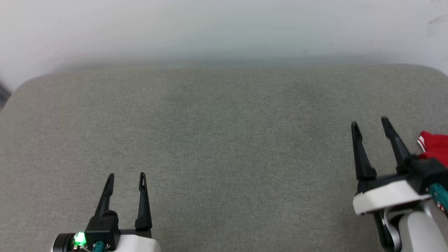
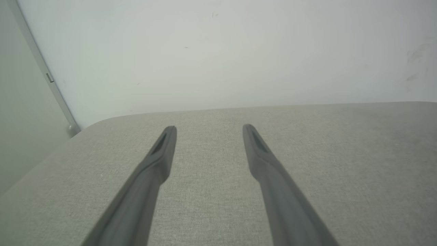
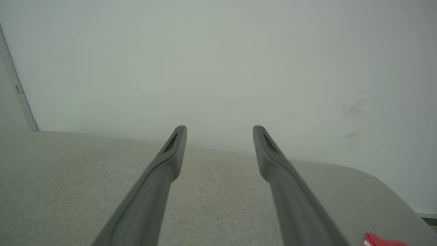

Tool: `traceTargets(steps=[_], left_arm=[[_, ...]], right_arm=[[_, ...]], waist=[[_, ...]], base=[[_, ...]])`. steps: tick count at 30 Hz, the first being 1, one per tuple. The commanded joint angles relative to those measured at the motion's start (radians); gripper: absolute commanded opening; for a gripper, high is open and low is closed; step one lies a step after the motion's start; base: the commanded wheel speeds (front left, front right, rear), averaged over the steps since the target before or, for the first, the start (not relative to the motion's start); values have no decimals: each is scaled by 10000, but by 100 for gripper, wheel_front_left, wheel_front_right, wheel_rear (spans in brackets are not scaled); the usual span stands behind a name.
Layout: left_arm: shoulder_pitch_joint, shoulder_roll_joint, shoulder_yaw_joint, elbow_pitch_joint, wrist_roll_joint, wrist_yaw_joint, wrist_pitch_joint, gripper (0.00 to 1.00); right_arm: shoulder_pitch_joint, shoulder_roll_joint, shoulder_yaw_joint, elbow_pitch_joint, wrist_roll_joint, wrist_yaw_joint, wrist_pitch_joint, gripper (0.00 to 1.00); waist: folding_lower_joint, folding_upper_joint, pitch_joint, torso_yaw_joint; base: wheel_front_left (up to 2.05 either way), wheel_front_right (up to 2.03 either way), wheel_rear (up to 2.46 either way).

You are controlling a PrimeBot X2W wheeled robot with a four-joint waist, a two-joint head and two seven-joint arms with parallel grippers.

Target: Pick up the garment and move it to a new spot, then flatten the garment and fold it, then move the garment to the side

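One grey padded surface [image 1: 224, 140], white wall [image 1: 224, 28]

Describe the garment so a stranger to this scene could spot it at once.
Start at the wide grey fabric surface against the wall and follow it to the right edge of the head view. There, just right of the right hand, lies the garment. It is the one bright red thing, with a red-and-white striped trim.

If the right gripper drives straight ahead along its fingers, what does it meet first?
Probably nothing nearby: the right gripper points over the grey cushion toward the white wall, distance unclear. The garment lies off to its right.
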Motion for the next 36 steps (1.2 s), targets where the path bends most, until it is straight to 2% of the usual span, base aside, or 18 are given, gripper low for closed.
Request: traceTargets(steps=[1, 7, 15, 23, 31, 32, 36], left_arm=[[86, -2, 11, 21, -16, -6, -21, 100], [354, -38, 26, 91, -86, -111, -21, 100], [660, -86, -25, 92, -181, -309, -21, 100], [851, -124, 7, -13, -246, -465, -21, 100], [797, -141, 80, 28, -289, -573, -21, 100], [812, -134, 69, 27, -283, -555, 0, 0], [895, -142, 27, 379, -360, -563, 38, 0]], right_arm=[[189, 91, -30, -54, 49, -12, -12, 100], [1598, 438, -339, -607, 199, -12, -14, 100], [3027, 580, -655, -1436, 643, -12, -15, 100], [3545, 584, -638, -1928, 1095, -10, -15, 100], [3596, 587, -599, -1794, 1092, -10, -16, 100], [3498, 539, -605, -1805, 1111, -2, 0, 0], [3533, 541, -571, -1466, 1202, -2, 20, 0]], waist=[[1, 0, -91, 57], [1, 0, -420, 148], [1, 0, -735, 296], [1, 0, -828, 216], [1, 0, -854, 208], [1, 0, -854, 207], [1, 0, -854, 206]], base=[[0, 0, 0], [0, 0, 0], [0, 0, 0], [0, 0, 0], [0, 0, 0], [0, 0, 0], [0, 0, 0]])
